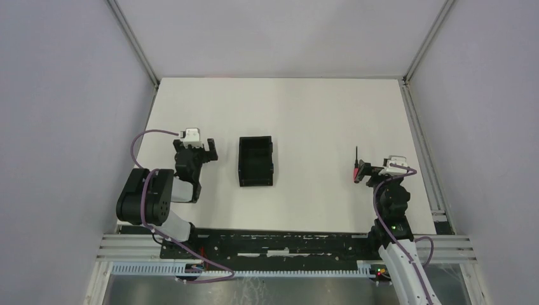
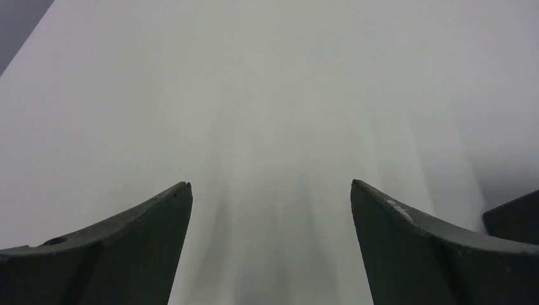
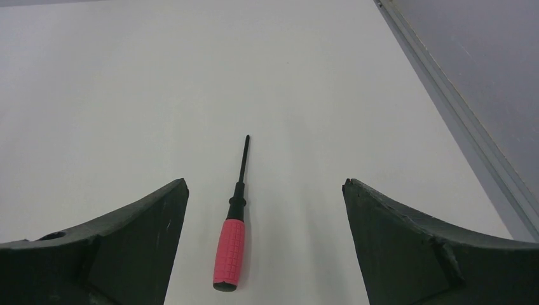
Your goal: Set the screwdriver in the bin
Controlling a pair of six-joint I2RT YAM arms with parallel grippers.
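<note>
The screwdriver [image 3: 231, 244] has a red handle and a thin black shaft. It lies flat on the white table, shaft pointing away, between the fingers of my right gripper [image 3: 264, 185] and nearer the left finger. The right gripper is open and touches nothing. In the top view the screwdriver [image 1: 356, 159] is at the right, with my right gripper [image 1: 362, 172] over its handle. The black open-top bin [image 1: 256, 162] stands mid-table. My left gripper [image 1: 204, 154] is open and empty just left of the bin; in the left wrist view it [image 2: 270, 185] shows only bare table between its fingers.
The white table [image 1: 305, 114] is bounded by grey walls and an aluminium rail [image 1: 423, 152] along the right edge. A dark corner [image 2: 516, 217] at the right of the left wrist view is probably the bin.
</note>
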